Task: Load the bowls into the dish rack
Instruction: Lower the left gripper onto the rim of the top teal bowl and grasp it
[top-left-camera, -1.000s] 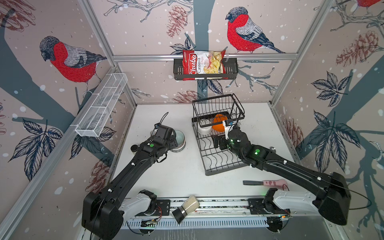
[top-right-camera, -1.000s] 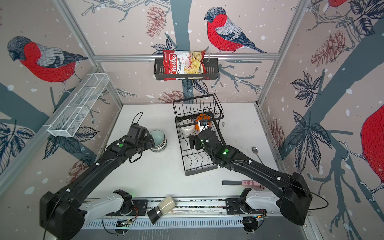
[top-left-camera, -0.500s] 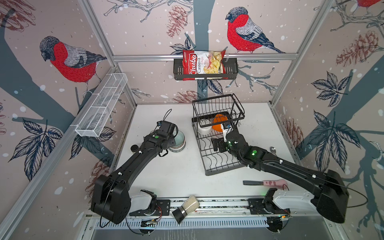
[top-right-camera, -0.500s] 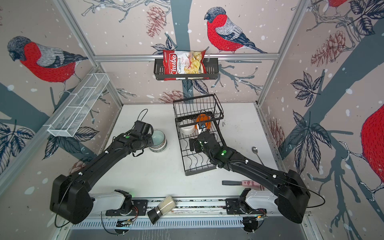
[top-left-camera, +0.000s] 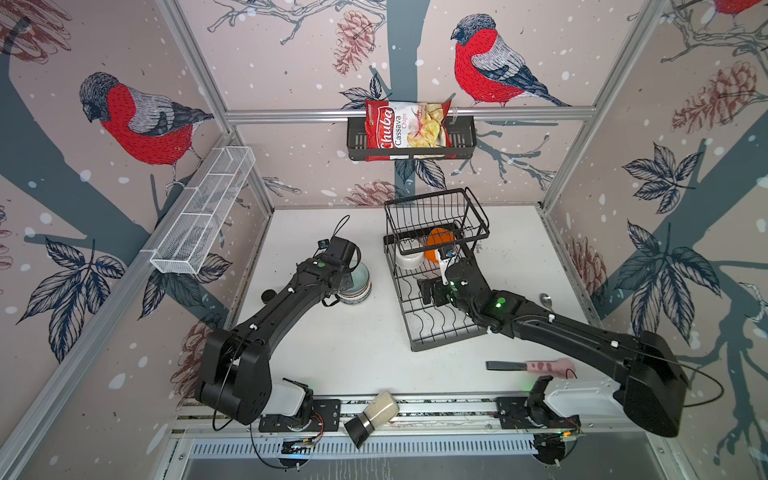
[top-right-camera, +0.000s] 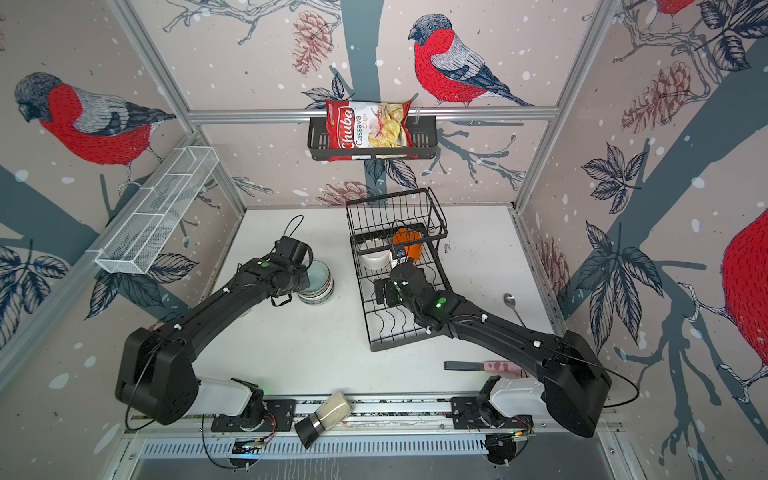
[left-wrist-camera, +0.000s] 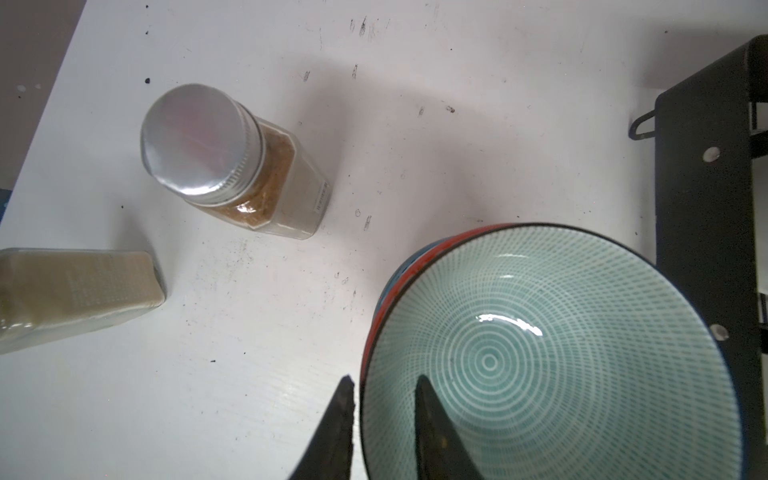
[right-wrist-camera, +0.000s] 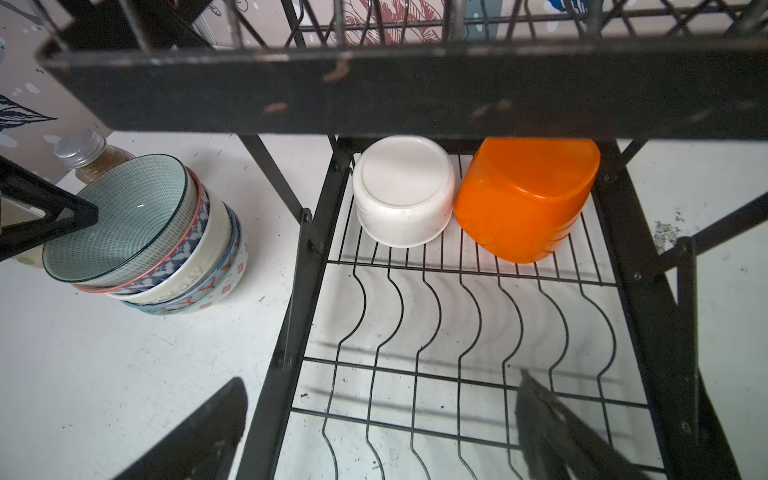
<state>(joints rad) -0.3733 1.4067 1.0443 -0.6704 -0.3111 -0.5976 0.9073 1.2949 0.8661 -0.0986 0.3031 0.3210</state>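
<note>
View down onto a white table (top-left-camera: 353, 353) inside a booth papered with red-breasted birds. Right of centre, the black wire dish rack (top-left-camera: 436, 324), with wavy dividers on its flat base and a raised basket tier (top-left-camera: 436, 216) at the far end. Under that tier, on the rack's base, two bowls already loaded: a white bowl (right-wrist-camera: 403, 191) with its base turned to the right wrist camera, and beside it, touching or nearly so, an orange bowl (right-wrist-camera: 523, 199) tipped on its side. Just left of the rack, on the table, a stack of bowls (top-left-camera: 357, 286), several patterned ones nested, topped by a teal bowl (left-wrist-camera: 540, 353) with fine ringed lines inside. At the stack, the left claw (left-wrist-camera: 384, 386), astride the teal bowl's rim: one finger (left-wrist-camera: 336, 428) outside the wall, the other inside the bowl, the two close together; cannot tell whether clamped on the rim or only around it. Low over the rack's wavy dividers, the right claw (right-wrist-camera: 380, 378), spread wide, released, with nothing between its fingers. Near the stack, an upright spice jar (left-wrist-camera: 224, 166) with a silver lid and brown contents; farther off, a pale jar (left-wrist-camera: 75, 291) standing upright. To the right of the rack, a spoon (top-left-camera: 545, 298) on the table.
</note>
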